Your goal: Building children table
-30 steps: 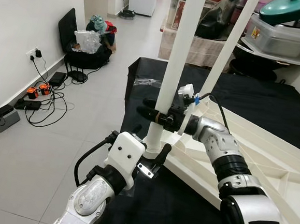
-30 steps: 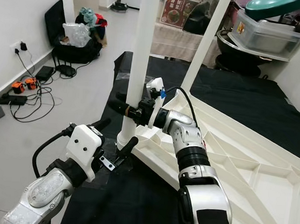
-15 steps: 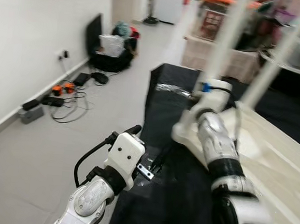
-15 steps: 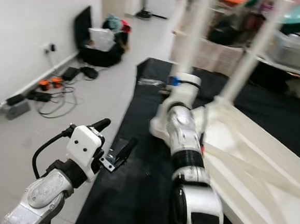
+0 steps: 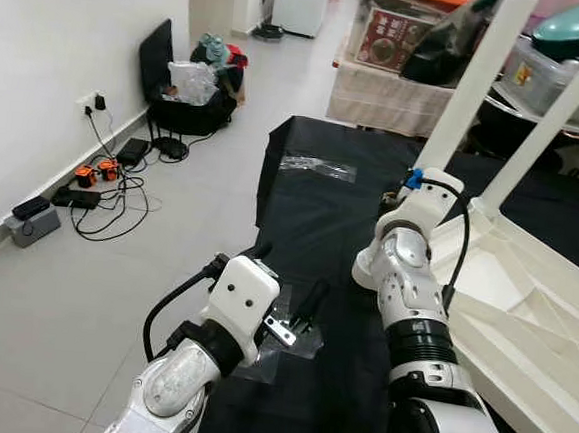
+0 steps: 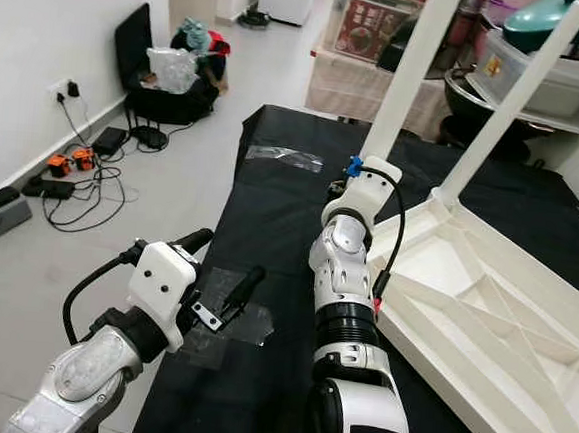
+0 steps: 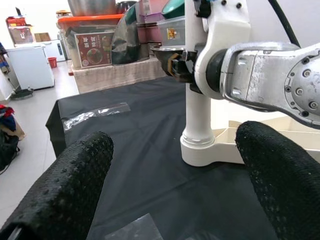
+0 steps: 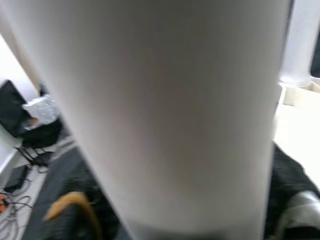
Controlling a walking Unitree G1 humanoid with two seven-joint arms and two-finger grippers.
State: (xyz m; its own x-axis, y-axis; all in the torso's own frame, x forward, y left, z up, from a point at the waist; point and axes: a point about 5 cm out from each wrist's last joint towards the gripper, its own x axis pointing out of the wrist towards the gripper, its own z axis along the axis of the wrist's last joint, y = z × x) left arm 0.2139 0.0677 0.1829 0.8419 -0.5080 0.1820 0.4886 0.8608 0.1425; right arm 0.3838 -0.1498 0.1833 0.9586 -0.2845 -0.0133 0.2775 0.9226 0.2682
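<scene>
Table (image 6: 482, 322): white plastic, upside down on the black mat (image 6: 269, 225), ribbed underside showing.
Legs (image 6: 411, 76): two white posts, upright.
Right gripper (image 7: 180, 65): at the near leg; jaws' state unclear.
Left gripper (image 7: 175, 165): jaws apart, holding nothing.
Left wrist view: leg's collar seated in the corner.

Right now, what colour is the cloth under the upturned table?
Black; the cloth under the white table shows best in the right eye view.
</scene>
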